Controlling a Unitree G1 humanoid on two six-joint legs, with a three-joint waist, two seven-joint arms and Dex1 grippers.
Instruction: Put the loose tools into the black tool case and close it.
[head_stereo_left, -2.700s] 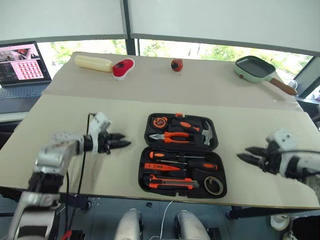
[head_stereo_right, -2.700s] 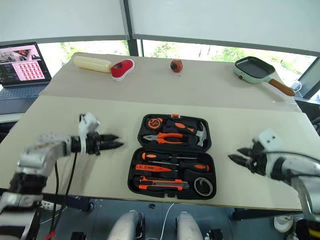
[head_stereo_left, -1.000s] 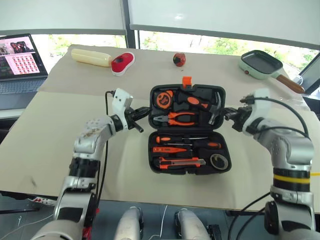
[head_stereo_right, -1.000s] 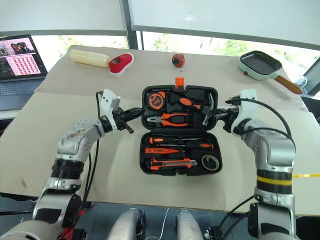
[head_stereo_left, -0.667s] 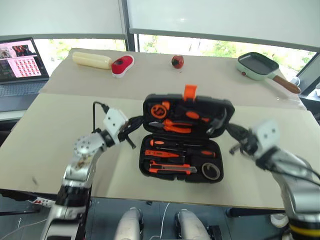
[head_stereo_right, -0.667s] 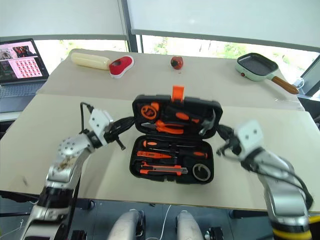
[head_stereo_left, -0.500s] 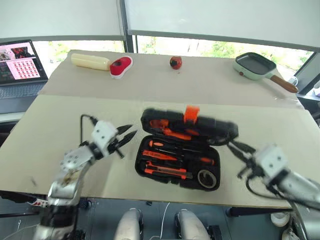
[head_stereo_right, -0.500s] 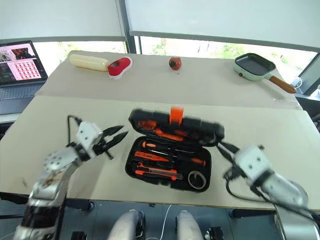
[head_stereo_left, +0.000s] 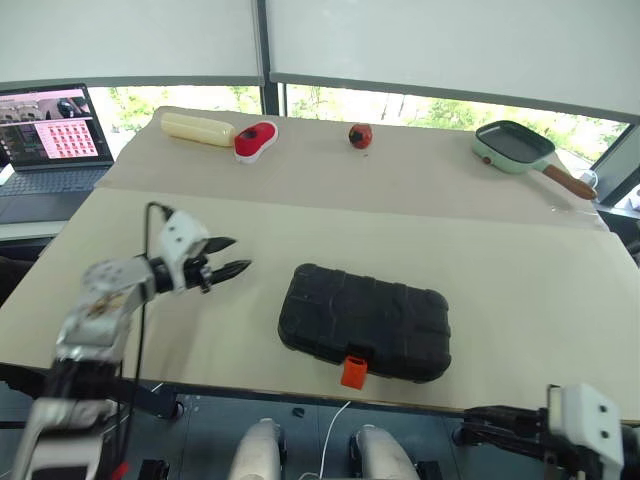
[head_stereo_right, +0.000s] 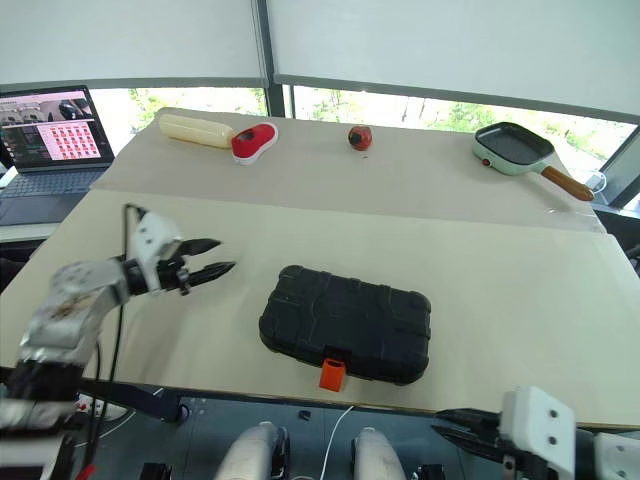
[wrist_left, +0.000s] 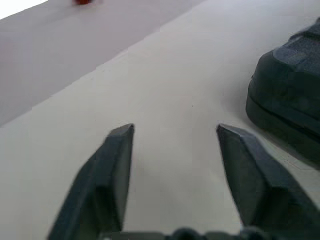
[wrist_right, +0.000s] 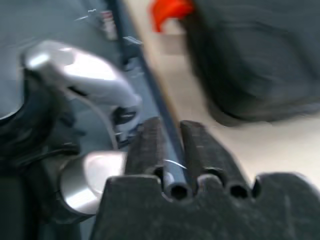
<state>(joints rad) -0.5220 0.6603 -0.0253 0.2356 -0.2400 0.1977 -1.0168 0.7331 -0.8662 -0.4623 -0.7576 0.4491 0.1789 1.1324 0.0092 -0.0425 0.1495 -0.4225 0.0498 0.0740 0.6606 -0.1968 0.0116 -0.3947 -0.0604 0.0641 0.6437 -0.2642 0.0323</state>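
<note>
We see the ribbed black plastic tool case lying closed; our left gripper gapes empty, our right gripper pinched together.

Beige table before wide windows with lowered white blinds.

A black tool case, made of moulded plastic with a ribbed, blocky pattern on its outer shell, is seen lying flat and shut on a pale table. It is placed near the table's front edge, roughly in the middle, turned at a slight angle. A small orange latch is seen sticking out from the case's front side, toward the table edge. The contents are hidden by the lid.
</note>
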